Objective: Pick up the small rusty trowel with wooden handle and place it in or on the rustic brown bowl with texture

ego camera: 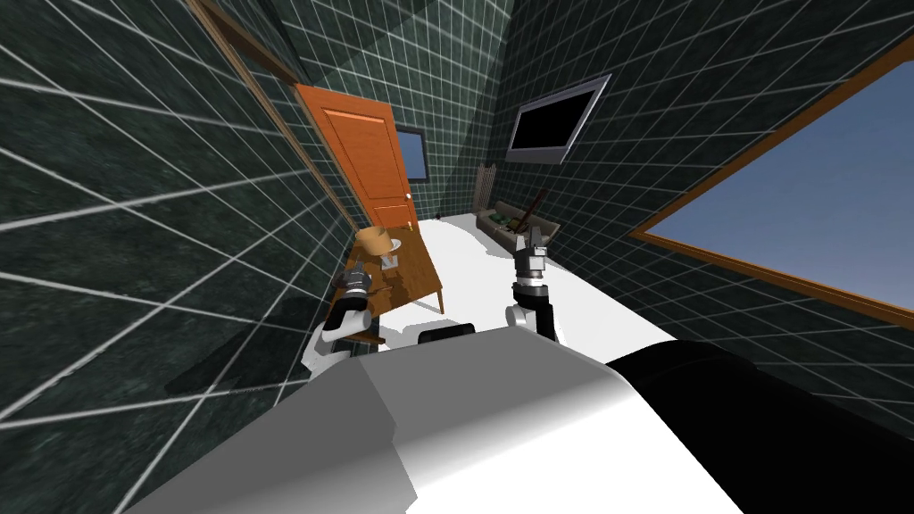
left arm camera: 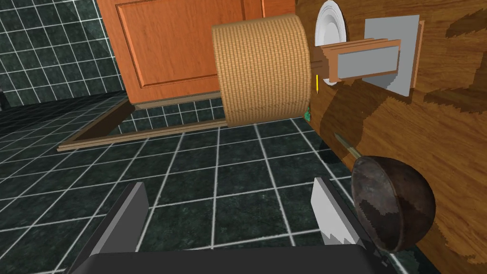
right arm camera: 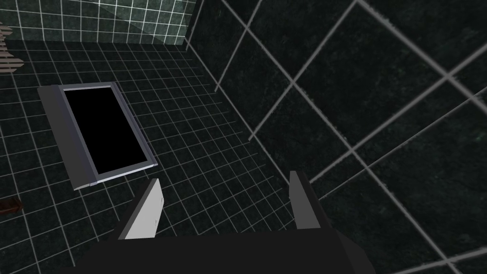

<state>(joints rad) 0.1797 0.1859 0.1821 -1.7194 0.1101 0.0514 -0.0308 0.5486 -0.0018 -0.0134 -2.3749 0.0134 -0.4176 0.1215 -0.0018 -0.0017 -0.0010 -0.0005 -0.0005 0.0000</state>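
Observation:
A dark brown, mottled bowl (left arm camera: 393, 204) sits on the wooden table (left arm camera: 442, 123), right beside one finger (left arm camera: 333, 214) of my left gripper (left arm camera: 230, 209). That gripper is open with nothing between its fingers, and it hangs at the table's edge (ego camera: 355, 278) facing the dark tiled wall. A thin tan stick with an olive tip (left arm camera: 347, 145) lies on the table and pokes out from behind the bowl. It looks like the trowel's handle, and its blade is hidden. My right gripper (ego camera: 534, 239) is raised off to the right, open (right arm camera: 223, 204) and empty.
Farther along the table (ego camera: 412, 268) stand a lamp with a woven tan shade and a grey and wooden base, and a white plate. A small yellow pencil (left arm camera: 317, 83) lies near the lamp. An orange door (ego camera: 361, 152) stands behind the table.

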